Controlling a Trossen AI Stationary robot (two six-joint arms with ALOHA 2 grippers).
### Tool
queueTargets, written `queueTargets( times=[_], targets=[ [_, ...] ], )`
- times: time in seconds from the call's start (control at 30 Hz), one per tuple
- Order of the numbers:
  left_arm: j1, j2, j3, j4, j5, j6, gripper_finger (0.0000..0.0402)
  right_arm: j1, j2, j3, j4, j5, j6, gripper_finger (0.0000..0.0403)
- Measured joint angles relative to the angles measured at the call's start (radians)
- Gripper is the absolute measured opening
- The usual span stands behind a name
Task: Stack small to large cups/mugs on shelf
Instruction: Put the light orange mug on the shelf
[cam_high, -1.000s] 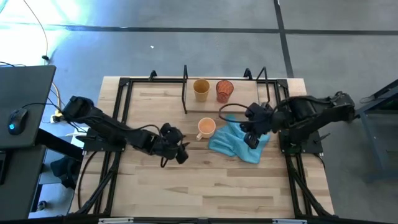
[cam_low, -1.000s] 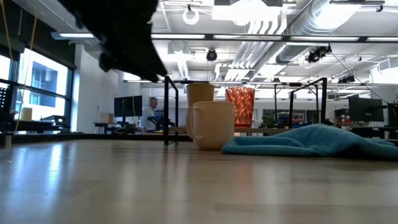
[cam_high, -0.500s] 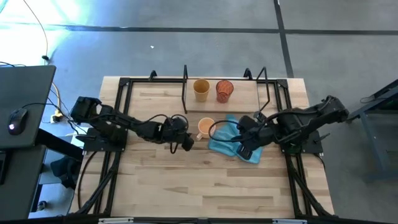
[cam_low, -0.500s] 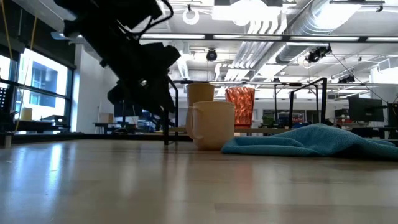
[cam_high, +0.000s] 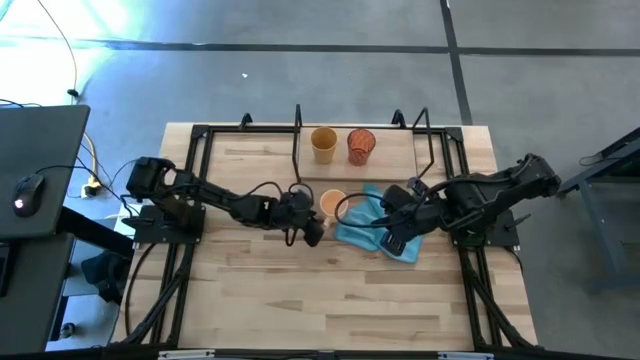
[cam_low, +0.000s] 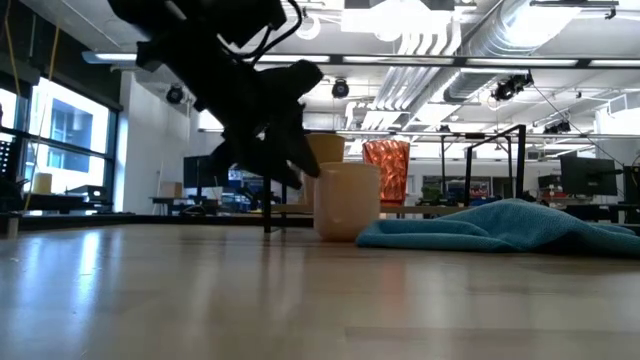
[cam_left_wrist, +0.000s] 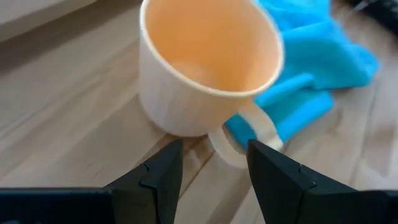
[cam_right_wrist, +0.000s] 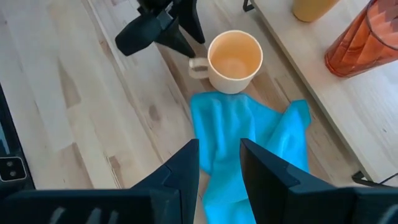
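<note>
Both arms reached toward the table's middle: left gripper (cam_high: 312, 232), fingers apart, sat at the orange mug's (cam_high: 331, 202) 7 o'clock by its handle; right gripper (cam_high: 392, 240), fingers apart, hovered over the blue cloth (cam_high: 375, 232).

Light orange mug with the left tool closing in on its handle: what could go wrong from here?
1. The left tool is open right at the handle of the light orange mug; a slightly off approach could push or spin the mug instead of gripping it.
2. The blue cloth lies against the mug and could get dragged along.
</note>
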Motion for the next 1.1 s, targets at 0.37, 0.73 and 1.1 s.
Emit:
queueTargets(
  times=[0.37,0.73,1.1],
  targets=[
    [0.0,0.109,0.106,0.034,0.09,0.055,0.0165,0.0,0.0,0.0,-0.041,0.042,0.057,0.0108],
    [0.0,0.134,0.162,0.057,0.133,0.112,0.0165,0.046,-0.001,0.0,-0.105,0.068,0.203,0.0108],
    [-0.001,0.091,0.194,0.007,0.266,0.198,0.0165,0.06,0.014,-0.201,-0.029,0.091,0.374,0.0108]
  ],
)
